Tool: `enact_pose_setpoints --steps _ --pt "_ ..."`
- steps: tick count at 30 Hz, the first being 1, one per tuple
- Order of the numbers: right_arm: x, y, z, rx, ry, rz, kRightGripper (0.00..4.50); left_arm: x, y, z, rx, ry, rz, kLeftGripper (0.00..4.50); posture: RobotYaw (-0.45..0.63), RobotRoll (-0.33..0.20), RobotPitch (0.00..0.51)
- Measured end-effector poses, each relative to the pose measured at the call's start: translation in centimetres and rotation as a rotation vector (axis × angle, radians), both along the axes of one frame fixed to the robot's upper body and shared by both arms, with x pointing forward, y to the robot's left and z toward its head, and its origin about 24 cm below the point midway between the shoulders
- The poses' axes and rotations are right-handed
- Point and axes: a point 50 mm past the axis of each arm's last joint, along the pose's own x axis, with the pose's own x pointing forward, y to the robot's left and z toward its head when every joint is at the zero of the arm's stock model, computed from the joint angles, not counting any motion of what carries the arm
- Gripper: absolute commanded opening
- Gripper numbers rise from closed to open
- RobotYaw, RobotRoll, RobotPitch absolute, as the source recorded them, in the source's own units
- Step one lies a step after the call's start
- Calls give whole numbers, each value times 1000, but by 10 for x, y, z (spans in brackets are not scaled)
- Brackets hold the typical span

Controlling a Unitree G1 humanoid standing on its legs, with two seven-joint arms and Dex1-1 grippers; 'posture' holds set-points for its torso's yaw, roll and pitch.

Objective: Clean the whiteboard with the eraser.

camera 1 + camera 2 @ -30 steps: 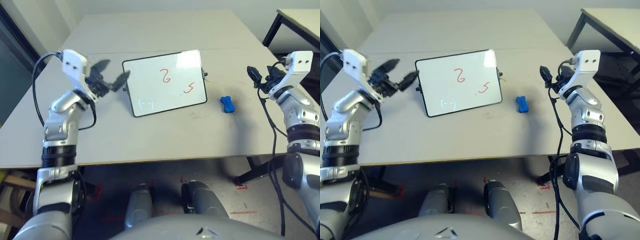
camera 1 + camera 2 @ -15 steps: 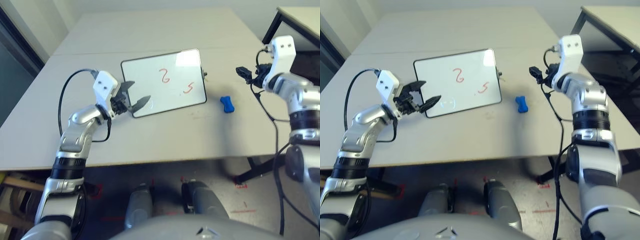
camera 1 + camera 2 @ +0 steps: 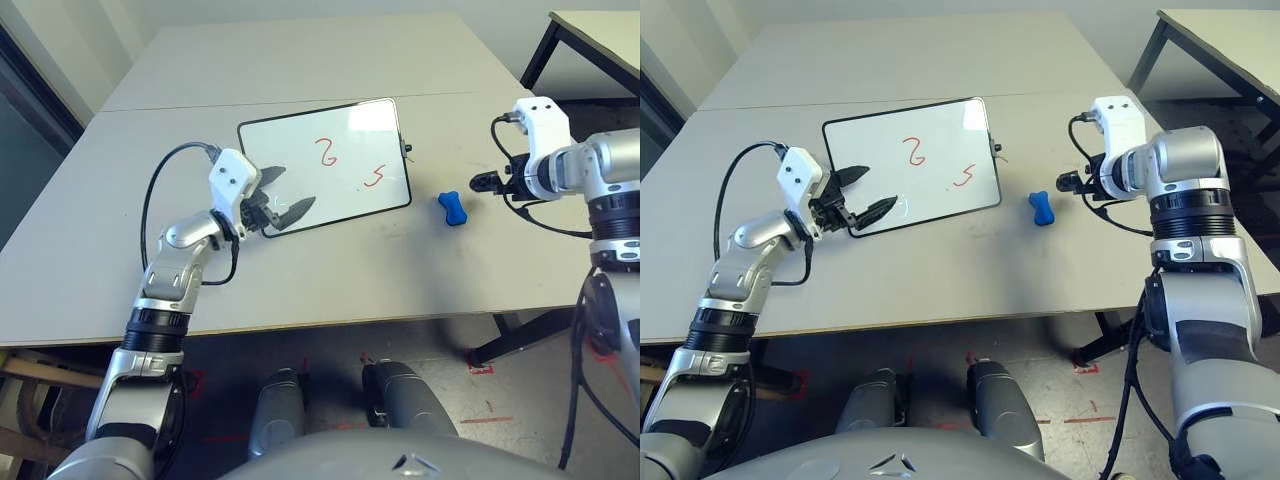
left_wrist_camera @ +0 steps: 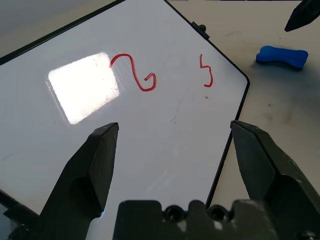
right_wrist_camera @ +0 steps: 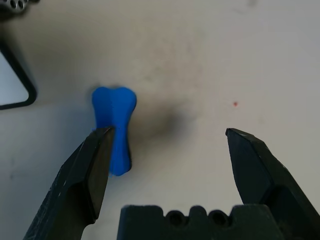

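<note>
The whiteboard (image 3: 345, 190) stands propped at a tilt mid-table, with a red "2" (image 3: 328, 152) and a red "5" (image 3: 376, 177) written on it. To its right the small blue eraser (image 3: 453, 208) rests on the table. My left gripper (image 3: 298, 186) hovers open over the board's near-left corner, and both marks show ahead of its fingers (image 4: 100, 155). My right gripper (image 3: 480, 183) is open just right of the eraser and holds nothing. In the right wrist view the eraser (image 5: 114, 127) lies at the left finger's inner edge, partly inside the gap.
The grey table (image 3: 300, 280) has its front edge close to my body, and a seam crosses it behind the board. A second table (image 3: 600, 30) with black legs stands at the far right. Black cables loop off both wrists.
My right arm has swung down and its gripper now sits low beside the eraser. My left gripper has edged further over the board's near-left corner. Neither the board nor the eraser has moved.
</note>
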Motion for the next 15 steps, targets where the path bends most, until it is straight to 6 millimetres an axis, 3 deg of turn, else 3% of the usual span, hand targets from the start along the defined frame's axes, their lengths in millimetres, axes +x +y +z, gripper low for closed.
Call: enact_pose_setpoints --steps 5,15 --pt "0 15 -6 40 25 -3 4493 0 -1 0 4 -8 -1 4500 -159 0 61" --pt "2 23 -20 31 33 -7 4493 -1 -1 -3 2 2 2 4500 -142 0 76"
